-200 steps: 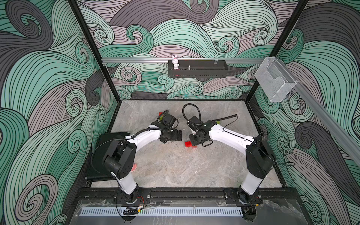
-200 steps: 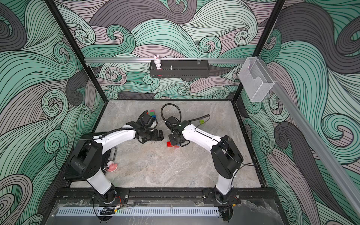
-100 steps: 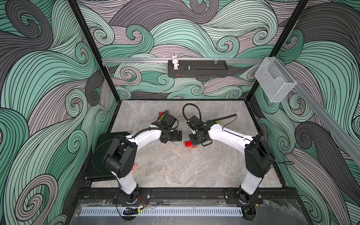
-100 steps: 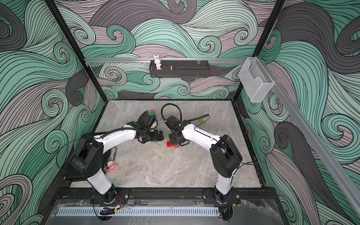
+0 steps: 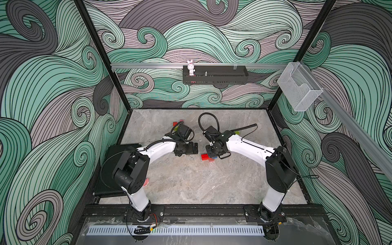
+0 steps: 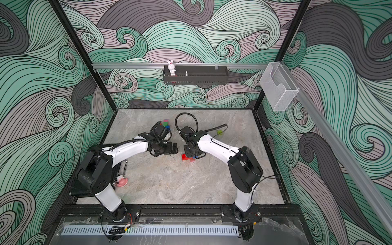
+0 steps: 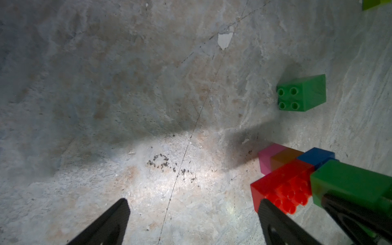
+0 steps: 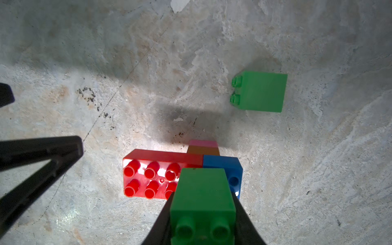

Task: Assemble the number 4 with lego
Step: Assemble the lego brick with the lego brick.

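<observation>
Green studded brick [image 8: 202, 191] clamped in right tool [image 8: 202, 203]
Left tool [image 7: 193, 203] gapes over mottled stone desk [image 7: 106, 84]; nothing has shifted.

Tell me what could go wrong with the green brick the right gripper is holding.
1. The green brick in the right gripper hangs over the seam of the red brick and blue brick; pressed off the studs, it may not seat.
2. The left gripper is open, bracing nothing, so both may slide.

High top views overlook all; close wrist views share lego [image 7: 282, 184].
</observation>
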Action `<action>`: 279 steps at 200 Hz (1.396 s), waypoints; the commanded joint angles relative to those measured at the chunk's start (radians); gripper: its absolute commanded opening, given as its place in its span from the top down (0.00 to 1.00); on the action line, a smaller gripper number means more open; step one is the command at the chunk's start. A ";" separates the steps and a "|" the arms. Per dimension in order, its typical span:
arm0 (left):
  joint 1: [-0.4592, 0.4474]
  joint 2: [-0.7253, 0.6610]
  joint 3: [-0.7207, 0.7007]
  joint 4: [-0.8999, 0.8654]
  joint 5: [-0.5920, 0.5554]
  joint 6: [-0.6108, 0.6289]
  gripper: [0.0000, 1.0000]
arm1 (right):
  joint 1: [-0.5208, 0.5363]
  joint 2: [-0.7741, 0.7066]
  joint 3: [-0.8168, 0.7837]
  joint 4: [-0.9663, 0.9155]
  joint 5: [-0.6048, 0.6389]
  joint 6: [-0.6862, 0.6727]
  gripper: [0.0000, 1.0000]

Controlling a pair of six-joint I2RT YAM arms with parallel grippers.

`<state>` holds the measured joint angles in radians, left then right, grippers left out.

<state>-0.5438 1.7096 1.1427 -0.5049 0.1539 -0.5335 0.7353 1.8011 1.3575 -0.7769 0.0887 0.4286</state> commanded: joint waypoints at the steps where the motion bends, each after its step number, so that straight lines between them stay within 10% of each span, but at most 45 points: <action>1: 0.009 0.021 -0.006 -0.012 0.023 -0.011 0.01 | -0.004 0.054 -0.005 -0.062 -0.014 0.031 1.00; 279: 0.020 0.009 0.005 -0.026 -0.004 0.015 0.01 | 0.007 0.143 -0.154 -0.079 -0.018 -0.027 1.00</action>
<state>-0.5396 1.7447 1.1328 -0.5106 0.1856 -0.5270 0.7429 1.8099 1.3037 -0.7231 0.1093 0.3977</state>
